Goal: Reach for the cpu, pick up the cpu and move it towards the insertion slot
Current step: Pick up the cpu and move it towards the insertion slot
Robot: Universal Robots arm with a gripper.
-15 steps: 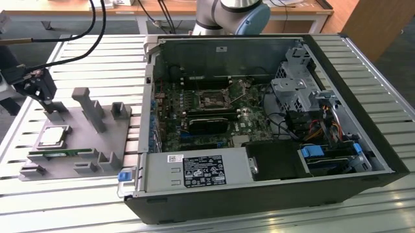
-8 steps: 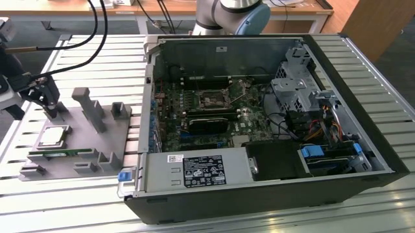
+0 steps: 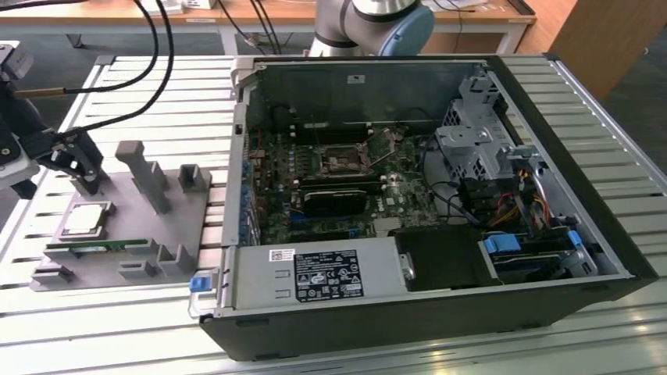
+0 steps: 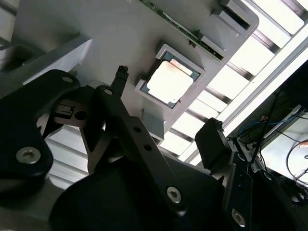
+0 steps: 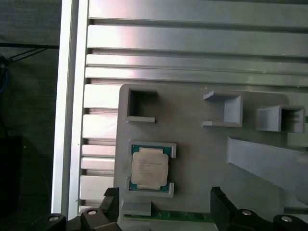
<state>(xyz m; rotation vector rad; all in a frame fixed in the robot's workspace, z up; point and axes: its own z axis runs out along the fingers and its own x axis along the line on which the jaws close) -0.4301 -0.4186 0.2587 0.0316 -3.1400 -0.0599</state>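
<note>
The cpu (image 3: 86, 219) is a flat silvery square chip with a thin green rim. It lies in a recess of the grey plastic tray (image 3: 130, 226) on the exterior view's left. It also shows in both wrist views (image 4: 172, 83) (image 5: 149, 167). My gripper (image 3: 71, 166) hangs above the tray's far end, just beyond the cpu. It is open (image 4: 166, 108) (image 5: 165, 201), and its black fingers (image 5: 219, 202) hold nothing. The insertion slot (image 3: 342, 162) is a square socket with a silvery bracket on the motherboard inside the open computer case.
A green memory stick (image 3: 99, 248) lies in the tray along the cpu's near side. Grey upright posts (image 3: 140, 173) rise from the tray to the right of the cpu. The black computer case (image 3: 417, 195) has tall walls, and black cables (image 3: 156, 55) hang at the back left.
</note>
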